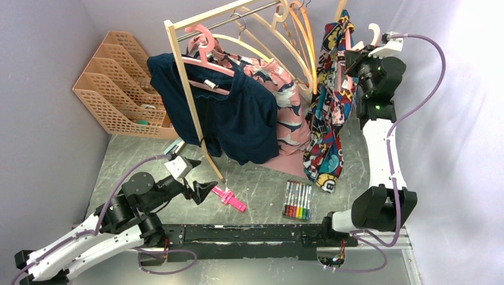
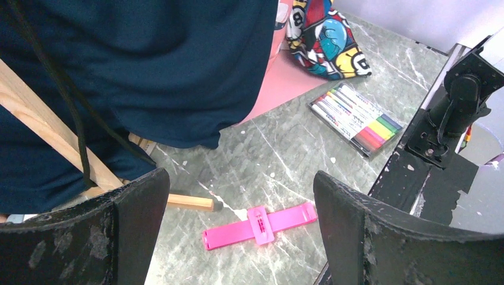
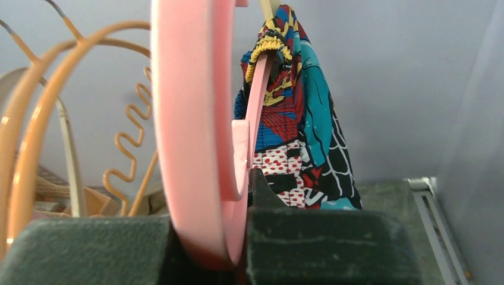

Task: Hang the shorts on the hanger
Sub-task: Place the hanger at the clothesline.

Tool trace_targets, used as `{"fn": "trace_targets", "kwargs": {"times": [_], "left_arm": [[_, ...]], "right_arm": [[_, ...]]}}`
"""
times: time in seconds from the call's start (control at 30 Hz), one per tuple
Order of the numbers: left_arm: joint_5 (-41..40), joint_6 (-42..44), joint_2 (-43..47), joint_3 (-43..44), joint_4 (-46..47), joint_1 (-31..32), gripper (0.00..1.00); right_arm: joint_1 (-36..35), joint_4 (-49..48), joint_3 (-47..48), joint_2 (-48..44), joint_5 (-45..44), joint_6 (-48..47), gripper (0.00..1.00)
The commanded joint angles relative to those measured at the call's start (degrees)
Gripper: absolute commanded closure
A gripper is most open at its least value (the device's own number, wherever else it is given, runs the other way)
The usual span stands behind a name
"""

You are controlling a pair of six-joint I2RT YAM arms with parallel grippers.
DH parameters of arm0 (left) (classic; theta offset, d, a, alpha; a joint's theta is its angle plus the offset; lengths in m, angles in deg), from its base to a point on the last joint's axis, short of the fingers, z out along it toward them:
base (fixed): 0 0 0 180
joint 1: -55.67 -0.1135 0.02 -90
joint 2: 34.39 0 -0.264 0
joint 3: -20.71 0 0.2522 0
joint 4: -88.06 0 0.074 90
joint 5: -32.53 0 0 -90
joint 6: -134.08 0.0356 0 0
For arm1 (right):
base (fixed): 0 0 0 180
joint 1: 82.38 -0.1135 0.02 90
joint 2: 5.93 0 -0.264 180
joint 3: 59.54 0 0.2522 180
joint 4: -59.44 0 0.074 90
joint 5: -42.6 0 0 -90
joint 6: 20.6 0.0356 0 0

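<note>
Robot workcell seen from above, with a wooden clothes rack (image 1: pixel 189 95) standing at the middle of a grey marbled table (image 1: pixel 261 178).

The right gripper (image 3: pixel 208 237) is raised beside the rack's right end. Its jaws are clamped tight on the hanger (image 3: pixel 190 119), whose thick pale-pink curve runs up between the two dark pads. From above, the hanger's hook (image 1: pixel 374 32) shows just past the rack's right upright, next to the gripper (image 1: pixel 355 56).

The shorts (image 1: pixel 330 107), comic-print in red, teal, yellow, black and white, are draped over the hanger at the rack's right end. They fall in a long fold, and their lower edge reaches the table in front of the rack. In the right wrist view the shorts (image 3: pixel 297 136) hang over the far part of the pink hanger.

The left gripper (image 1: pixel 202 190) is held well above the table in front of the rack's left leg, jaws spread wide and holding nothing. Its wrist view shows the pink clip on the table between the black fingers (image 2: pixel 136 208).

A navy garment (image 1: pixel 238 119) hangs on the rack, with a pink patterned garment (image 1: pixel 288 113) behind it. Orange wire hangers (image 1: pixel 297 35) hang at the rack's right end. A pink clip (image 2: pixel 258 225) and a pack of coloured markers (image 2: pixel 356 119) lie on the table in front of the rack. Orange file trays (image 1: pixel 119 83) stand beyond the rack's left side.
</note>
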Motion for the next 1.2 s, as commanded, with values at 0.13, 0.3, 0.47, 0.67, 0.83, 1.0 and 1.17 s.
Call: {"fn": "trace_targets", "kwargs": {"times": [0.13, 0.3, 0.47, 0.67, 0.83, 1.0, 1.17], "left_arm": [[-1.5, -0.1, 0.4, -0.3, 0.6, -0.9, 0.06], [-0.7, 0.0, -0.4, -0.1, 0.6, -1.7, 0.06], [1.1, 0.3, -1.1, -0.3, 1.1, -2.4, 0.06], [2.0, 0.3, -1.4, -0.4, 1.3, -2.5, 0.06], [2.4, 0.3, -1.7, -0.3, 1.3, -2.5, 0.06], [2.1, 0.2, -1.2, -0.4, 1.2, -2.4, 0.06], [0.7, 0.0, -0.1, -0.1, 0.7, -2.5, 0.06]], "right_arm": [[-0.6, -3.4, 7.7, -1.1, 7.3, 5.0, 1.0], [-1.1, -0.3, 0.9, -8.9, 1.0, 1.9, 1.0], [-2.2, 2.8, -2.6, -15.6, -6.5, -0.2, 1.0], [-3.8, 8.9, -0.7, -20.4, -9.3, -0.4, 1.0], [-6.1, 15.0, 4.2, -18.1, -8.1, -2.2, 1.0], [-7.7, 16.5, 9.1, -10.2, -9.1, -4.3, 1.0], [-7.4, 14.8, 12.9, -2.0, -5.2, -2.8, 1.0]]}}
